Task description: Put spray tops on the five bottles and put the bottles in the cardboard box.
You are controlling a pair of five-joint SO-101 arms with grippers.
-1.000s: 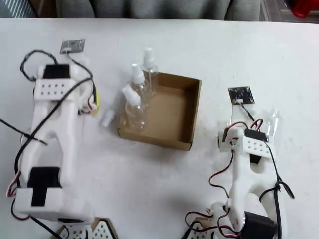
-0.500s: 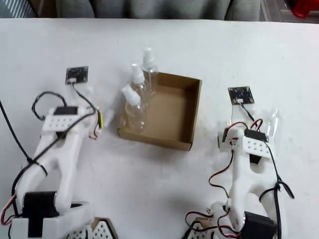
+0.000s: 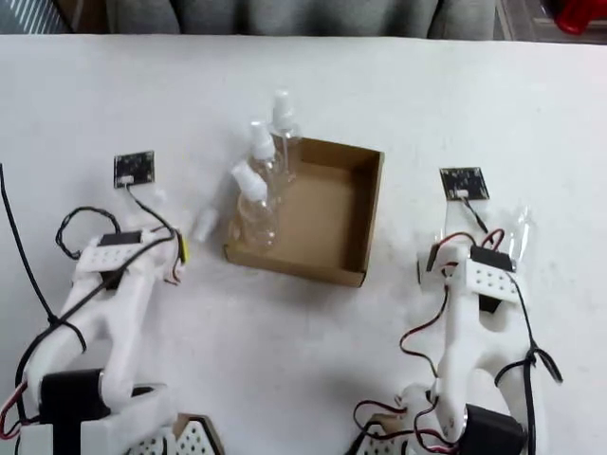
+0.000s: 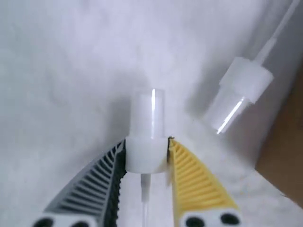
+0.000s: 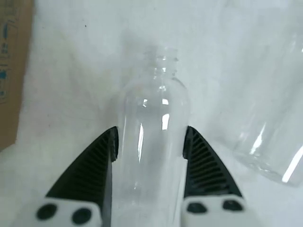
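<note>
1. Your left arm has drawn back toward its base since a second ago. The left gripper (image 4: 147, 155) pinches a white plastic spray top (image 4: 147, 125) between its fingers.
2. A second white spray top (image 3: 204, 224) lies on the white table (image 3: 303, 351), near the box.
3. Your right gripper (image 5: 149, 137) has barely shifted. Its fingers clamp a clear uncapped plastic bottle (image 5: 151, 123), with another clear bottle (image 5: 270, 118) beside it.
4. The brown cardboard box (image 3: 366, 216) stands open. Three capped clear bottles (image 3: 256, 209) stand along its wall nearer your left arm; whether they are inside is unclear.
</note>
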